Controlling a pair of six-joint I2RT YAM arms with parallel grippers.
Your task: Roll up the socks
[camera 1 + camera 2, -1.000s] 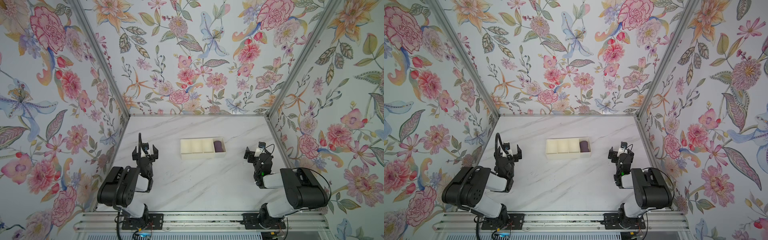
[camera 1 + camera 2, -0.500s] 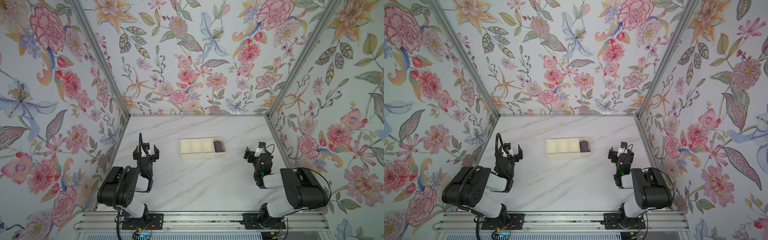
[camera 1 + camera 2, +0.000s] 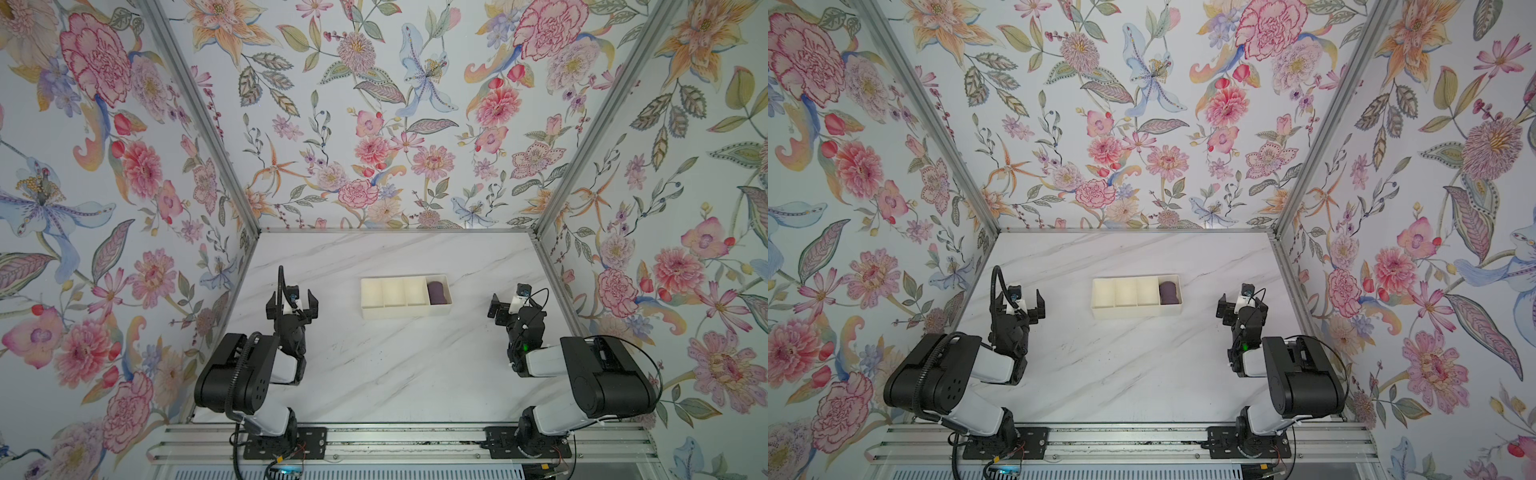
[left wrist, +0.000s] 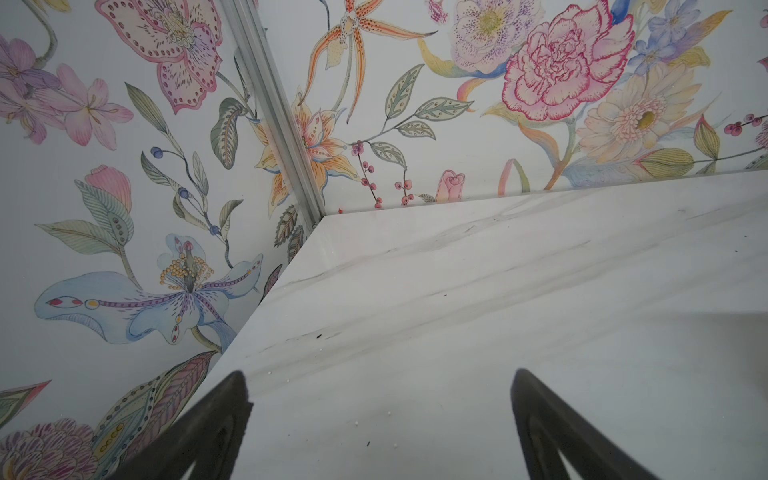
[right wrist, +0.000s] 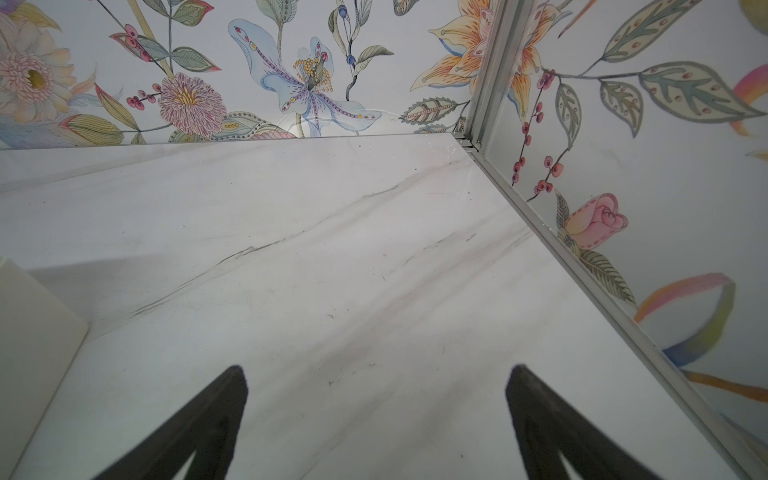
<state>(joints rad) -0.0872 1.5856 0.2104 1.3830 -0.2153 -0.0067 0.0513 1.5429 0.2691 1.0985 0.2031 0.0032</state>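
The socks (image 3: 436, 292), a rolled purple bundle, lie in the rightmost compartment of a cream tray (image 3: 405, 311) at mid-frame in both top views, enclosed by its walls. Flanking it, well apart, the left hand (image 3: 292, 301) and right hand (image 3: 515, 307) are released, spread wide above the table (image 3: 395, 374).

- In both top views the four-compartment tray (image 3: 405, 312) (image 3: 1138, 312) sits on the table (image 3: 395, 374), slightly behind its middle, long side running left to right.
- The rolled socks (image 3: 437, 292) (image 3: 1169, 292) lie in the tray's rightmost compartment.
- The left gripper (image 3: 292, 301) (image 3: 1019, 305) is over the table left of the tray, well apart from it, near the left wall.
- The right gripper (image 3: 515, 305) (image 3: 1241, 305) is right of the tray, near the right wall.
- Both arm bases stand on the rail (image 3: 395, 442) along the table's front edge.
- In the right wrist view, a tray corner (image 5: 33, 332) shows beside the right gripper (image 5: 376, 378).
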